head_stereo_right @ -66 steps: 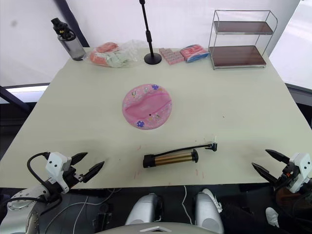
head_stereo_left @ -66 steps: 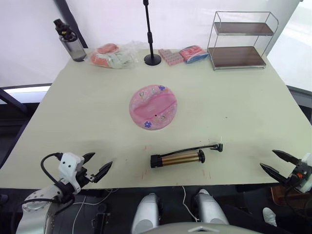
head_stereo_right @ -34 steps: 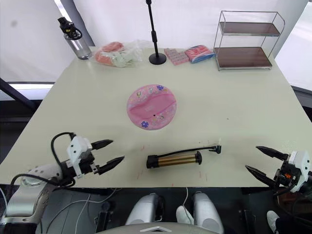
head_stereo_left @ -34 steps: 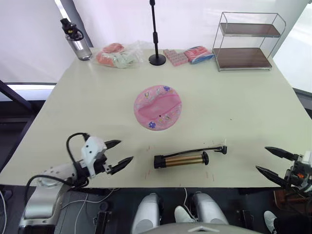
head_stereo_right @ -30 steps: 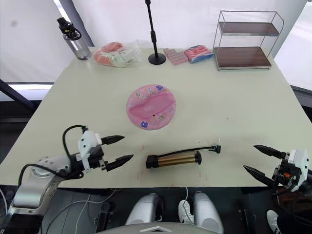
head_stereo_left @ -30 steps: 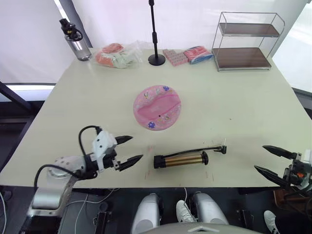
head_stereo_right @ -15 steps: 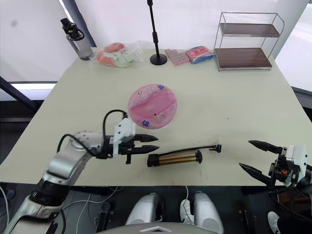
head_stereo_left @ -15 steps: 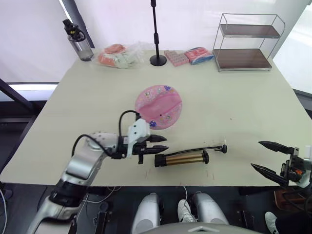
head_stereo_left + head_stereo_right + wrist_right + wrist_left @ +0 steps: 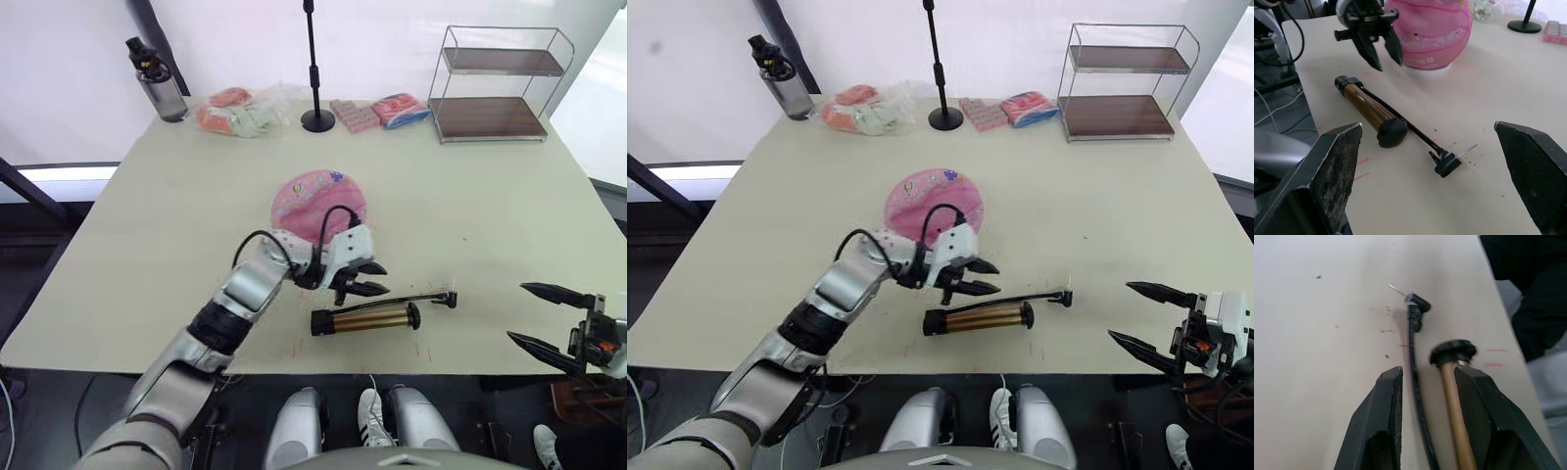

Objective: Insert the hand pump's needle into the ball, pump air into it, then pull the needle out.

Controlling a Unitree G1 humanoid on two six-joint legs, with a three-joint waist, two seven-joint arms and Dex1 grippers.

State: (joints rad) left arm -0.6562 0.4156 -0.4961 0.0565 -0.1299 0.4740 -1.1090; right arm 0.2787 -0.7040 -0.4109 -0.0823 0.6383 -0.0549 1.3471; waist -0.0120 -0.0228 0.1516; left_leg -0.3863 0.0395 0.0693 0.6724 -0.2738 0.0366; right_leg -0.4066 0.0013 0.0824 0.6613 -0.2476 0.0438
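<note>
Left wrist view, spread left end effector point(image 9: 1422, 418) straddling hose point(image 9: 1414, 362), hand pump point(image 9: 1452, 396) cut off, needle point(image 9: 1396, 290) faint.

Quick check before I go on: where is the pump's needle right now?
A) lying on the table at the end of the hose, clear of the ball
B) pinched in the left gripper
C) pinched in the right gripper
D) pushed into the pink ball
A: the needle lies bare on the table at the hose end, apart from the ball; the left gripper hovers open above the hand pump, and the right gripper is open, off to the side.

Table point(image 9: 509, 225) with pump point(image 9: 364, 318), ball point(image 9: 315, 198)
</note>
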